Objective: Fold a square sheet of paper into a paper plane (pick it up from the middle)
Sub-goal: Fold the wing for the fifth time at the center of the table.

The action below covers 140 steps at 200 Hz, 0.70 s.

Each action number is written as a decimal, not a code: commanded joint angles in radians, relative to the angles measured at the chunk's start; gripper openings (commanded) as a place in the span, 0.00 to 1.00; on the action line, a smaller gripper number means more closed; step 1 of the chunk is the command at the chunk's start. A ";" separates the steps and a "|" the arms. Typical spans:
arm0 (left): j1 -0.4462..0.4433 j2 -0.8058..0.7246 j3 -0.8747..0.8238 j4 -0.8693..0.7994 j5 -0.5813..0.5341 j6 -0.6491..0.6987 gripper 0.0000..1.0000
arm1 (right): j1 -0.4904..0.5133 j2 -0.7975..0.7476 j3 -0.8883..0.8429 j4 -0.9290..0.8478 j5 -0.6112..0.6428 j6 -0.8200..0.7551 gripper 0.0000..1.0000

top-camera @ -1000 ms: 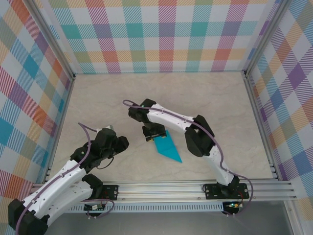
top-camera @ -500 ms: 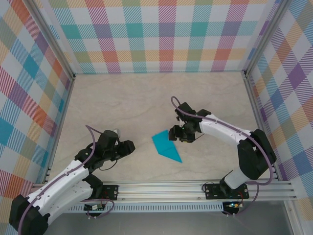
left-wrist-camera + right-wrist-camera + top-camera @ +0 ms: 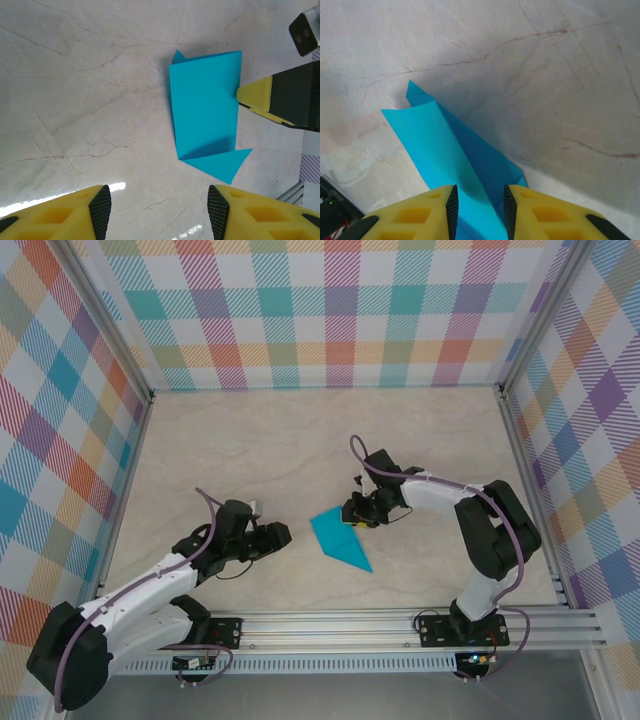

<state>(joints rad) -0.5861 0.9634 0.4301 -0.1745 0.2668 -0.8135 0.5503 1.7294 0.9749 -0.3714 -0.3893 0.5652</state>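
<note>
The teal-blue sheet of paper [image 3: 338, 537] lies on the table's middle, folded into a narrow shape with a point toward the near right. One long flap stands up along its crease [image 3: 435, 145]. My right gripper [image 3: 357, 519] is low at the paper's far right edge. Its jaws [image 3: 479, 205] are open but narrow, astride the raised flap, with gaps showing beside the pads. My left gripper [image 3: 283, 536] is open just left of the paper, nothing between its fingers [image 3: 159, 207]. From there the paper [image 3: 205, 110] lies ahead, with a right fingertip [image 3: 257, 95] at its edge.
The marble-look tabletop [image 3: 250, 440] is bare around the paper. Checked walls with metal posts [image 3: 515, 430] close in the left, back and right. An aluminium rail [image 3: 330, 625] runs along the near edge by the arm bases.
My right arm swung from the paper's left side over to its right side, then lowered and narrowed its jaws around the flap. My left gripper moved right, closer to the paper.
</note>
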 commanded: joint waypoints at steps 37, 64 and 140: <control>-0.027 0.121 0.065 0.162 0.042 0.021 0.56 | -0.012 -0.044 -0.191 0.210 -0.016 0.113 0.19; -0.076 0.178 0.087 0.200 0.008 0.003 0.56 | -0.012 -0.082 -0.286 0.317 -0.035 0.207 0.15; -0.255 0.386 0.202 0.265 -0.109 -0.024 0.50 | -0.012 -0.338 -0.334 0.161 0.061 0.152 0.36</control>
<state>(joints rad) -0.7906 1.3003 0.5758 0.0593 0.2214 -0.8265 0.5339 1.4929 0.6106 -0.0776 -0.3687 0.7902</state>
